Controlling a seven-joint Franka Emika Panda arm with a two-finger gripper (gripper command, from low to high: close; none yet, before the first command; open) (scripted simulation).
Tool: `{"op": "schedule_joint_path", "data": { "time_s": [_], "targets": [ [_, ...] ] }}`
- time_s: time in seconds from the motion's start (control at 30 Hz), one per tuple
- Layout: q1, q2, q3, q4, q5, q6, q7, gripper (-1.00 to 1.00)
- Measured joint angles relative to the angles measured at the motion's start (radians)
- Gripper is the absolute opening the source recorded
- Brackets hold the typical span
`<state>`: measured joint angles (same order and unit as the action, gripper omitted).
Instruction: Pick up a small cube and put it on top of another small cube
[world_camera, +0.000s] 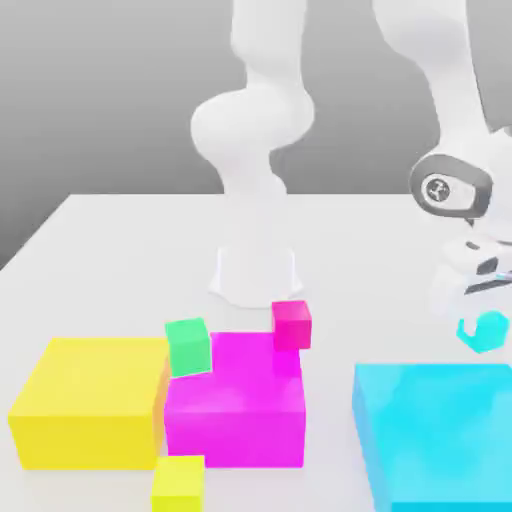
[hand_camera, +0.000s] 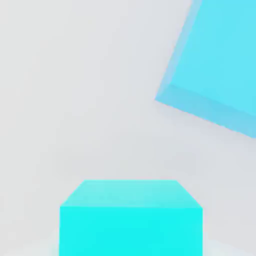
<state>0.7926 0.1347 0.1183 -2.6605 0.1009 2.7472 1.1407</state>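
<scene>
I have the pale table (world_camera: 340, 270) spread out ahead of me, with the white arm (world_camera: 262, 130) rising from its base on the far side and reaching over to the exterior view's right. Of the big blocks, the cyan block (world_camera: 440, 420) is on the right, cut off by the picture's edge; the yellow block (world_camera: 95, 380) is on the left, and the magenta block (world_camera: 240, 400) is between them, just beside the yellow one and well apart from the cyan one. At the far right, my gripper (world_camera: 483, 322) points down with its fingers pinching the small cyan cube (hand_camera: 131, 230). In the exterior view I see that cube just past the cyan block's far edge, and in the hand view the two show apart. The yellow cube (world_camera: 179, 485) is at the near side, in front of where the yellow and magenta blocks meet, partly cut off by the lower edge. The green cube (world_camera: 189, 347) shows over the far left corner of the magenta block, turned slightly. The pink cube (world_camera: 291, 325) shows over that block's far right corner, and I cannot tell whether it touches the block.
</scene>
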Motion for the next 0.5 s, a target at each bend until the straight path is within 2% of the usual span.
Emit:
{"op": "schedule_joint_path", "data": {
  "time_s": [0.23,0.5],
  "targets": [
    [-0.107,-0.063,0.022,-0.029,0.22,-0.13,-0.532,-1.0],
    [-0.193,-0.18,-0.011,-0.069,0.323,-0.271,-1.039,-1.0]
  ]
}}
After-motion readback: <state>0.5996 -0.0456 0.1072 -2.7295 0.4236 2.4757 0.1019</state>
